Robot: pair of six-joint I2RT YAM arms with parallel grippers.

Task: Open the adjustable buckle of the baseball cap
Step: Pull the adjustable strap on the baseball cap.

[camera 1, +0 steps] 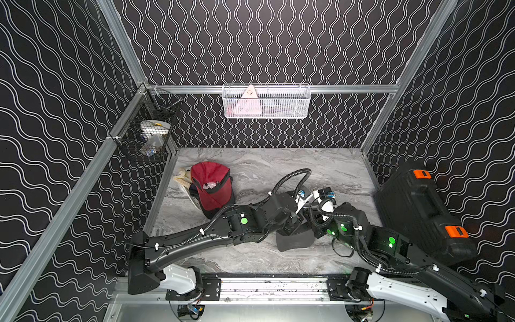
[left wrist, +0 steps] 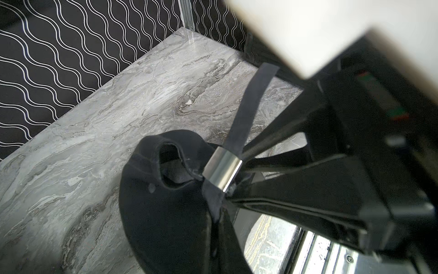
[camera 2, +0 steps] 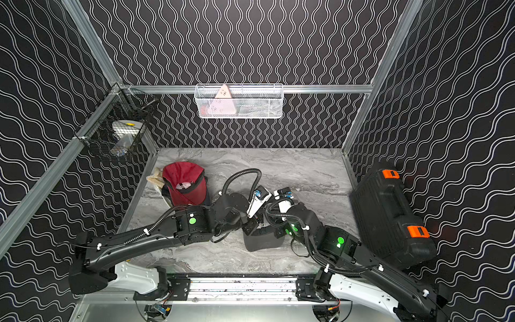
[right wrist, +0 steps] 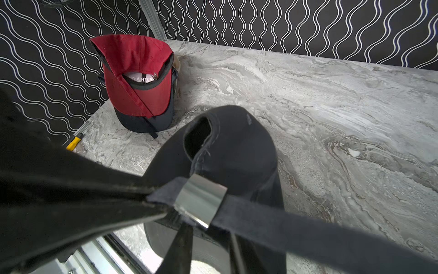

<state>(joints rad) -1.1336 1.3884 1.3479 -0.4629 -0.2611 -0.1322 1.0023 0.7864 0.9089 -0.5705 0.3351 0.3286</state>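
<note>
Much table (camera 1: 320, 172) open behind; left claw (left wrist: 227, 193), right claw (left wrist: 245, 155) clamp buckle strap (left wrist: 248, 111).

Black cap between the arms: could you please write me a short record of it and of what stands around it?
cap: black cap, between the arms
buckle: silver buckle, strap threaded through it
left gripper: shut on the strap beside the buckle
right gripper: fingers at the buckle, grip unclear
elsewhere: red cap by the left wall; black case at the right
</note>
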